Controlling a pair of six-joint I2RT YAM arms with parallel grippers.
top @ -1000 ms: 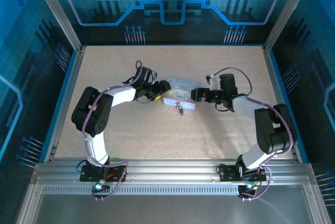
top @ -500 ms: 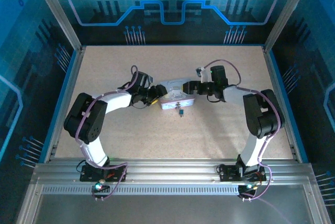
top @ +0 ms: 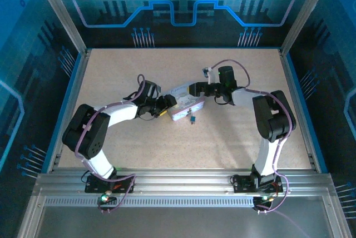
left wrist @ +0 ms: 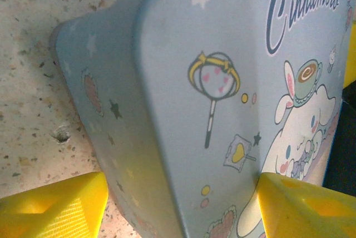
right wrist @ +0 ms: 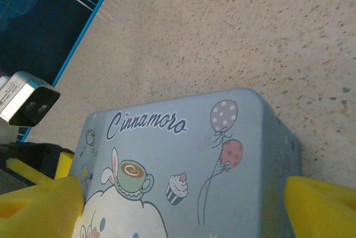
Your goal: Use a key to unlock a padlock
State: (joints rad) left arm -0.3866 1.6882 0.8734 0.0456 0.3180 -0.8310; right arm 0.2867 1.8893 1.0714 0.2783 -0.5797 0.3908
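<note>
The speckled beige table [top: 233, 138] carries the whole workspace inside a blue printed enclosure [top: 178, 4]. The left arm [top: 119, 113] rises from its base, folds back at a low elbow near the table's left edge, and runs its white forearm inward and nearly level towards the centre. The right arm [top: 270, 118] stands taller, with its elbow above the right side of the table. Its forearm reaches inward and away from the bases, with a lilac cable looped over the wrist. The left gripper [top: 168, 104] meets the near-left end of the tin box [top: 183, 104], and the right gripper [top: 192, 89] meets its far-right end. Each gripper's jaws stand wide apart and straddle the tin. The yellow pads [left wrist: 50, 207] of the left gripper flank one rounded corner, and those of the right gripper [right wrist: 325, 207] flank the lid's width. Whether the pads press the tin or only bracket it cannot be determined. The tin lies flat on the table, lid up, pale blue-lilac, printed with "Cinnamoro", a cartoon dog and balloons. The padlock [top: 192, 118], a tiny dark block, sits against the tin's near edge, between the two grippers.
</note>
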